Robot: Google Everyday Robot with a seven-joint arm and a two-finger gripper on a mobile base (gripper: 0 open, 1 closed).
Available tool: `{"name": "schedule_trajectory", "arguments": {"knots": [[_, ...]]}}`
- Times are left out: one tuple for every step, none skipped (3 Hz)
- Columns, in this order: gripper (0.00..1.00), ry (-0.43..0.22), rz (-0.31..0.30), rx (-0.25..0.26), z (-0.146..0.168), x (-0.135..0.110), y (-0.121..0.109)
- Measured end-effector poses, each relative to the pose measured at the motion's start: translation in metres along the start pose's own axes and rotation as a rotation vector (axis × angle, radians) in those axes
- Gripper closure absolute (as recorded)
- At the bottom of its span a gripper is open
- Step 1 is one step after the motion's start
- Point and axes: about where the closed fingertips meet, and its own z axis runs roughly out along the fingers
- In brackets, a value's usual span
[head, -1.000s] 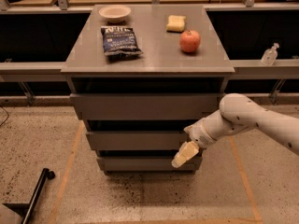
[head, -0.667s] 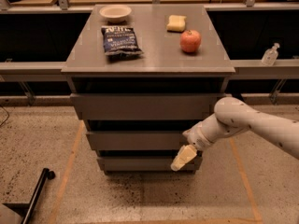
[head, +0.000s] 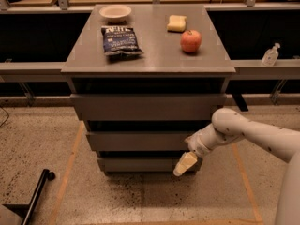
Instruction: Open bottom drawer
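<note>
The grey cabinet has three stacked drawer fronts. The bottom drawer (head: 140, 163) is the lowest one, a flat handleless grey front close to the floor. My white arm reaches in from the right, and the gripper (head: 184, 164) hangs in front of the right end of the bottom drawer, its pale fingers pointing down and to the left. It touches or nearly touches the drawer front. The middle drawer (head: 136, 140) and the top drawer (head: 147, 107) are above it.
On the cabinet top (head: 154, 55) lie a white bowl (head: 115, 12), a dark chip bag (head: 121, 40), a yellow sponge (head: 176, 23) and a red apple (head: 191, 41). A clear bottle (head: 271, 55) stands on the ledge at right. A black pole (head: 35, 198) lies on the speckled floor at left.
The arm and gripper have moved down along the bottom drawer front. The drawers look the same as before.
</note>
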Motion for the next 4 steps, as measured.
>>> {"name": "schedule_trajectory", "arguments": {"knots": [[0.0,-0.009,0.036,0.015,0.007,0.0,-0.012],[0.0,0.026,0.044,0.018,0.011,0.002,-0.009],[0.0,0.033,0.045,0.017,0.012,0.003,-0.007],[0.0,-0.033,0.068,-0.011,0.034,0.016,-0.022]]}}
